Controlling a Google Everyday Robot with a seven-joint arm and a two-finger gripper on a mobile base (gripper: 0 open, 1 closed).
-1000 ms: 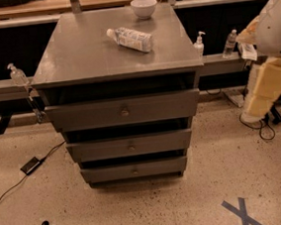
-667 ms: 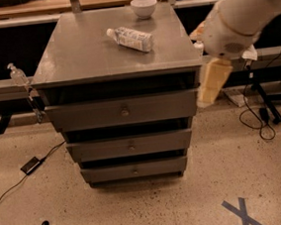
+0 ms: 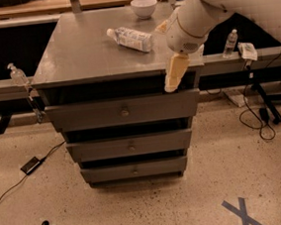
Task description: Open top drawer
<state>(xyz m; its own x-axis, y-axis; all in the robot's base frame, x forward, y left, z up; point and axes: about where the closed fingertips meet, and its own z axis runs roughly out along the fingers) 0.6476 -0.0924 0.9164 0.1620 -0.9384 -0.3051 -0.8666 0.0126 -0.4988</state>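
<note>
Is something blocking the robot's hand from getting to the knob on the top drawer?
Nothing visible is. The hand hangs just above the top drawer, right of its knob, with only open air between them. The water bottle and bowl sit on the cabinet top, out of the way.

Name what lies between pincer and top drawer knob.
Camera view: only bare front of the top drawer. The pincer hangs above, right of its knob.
</note>
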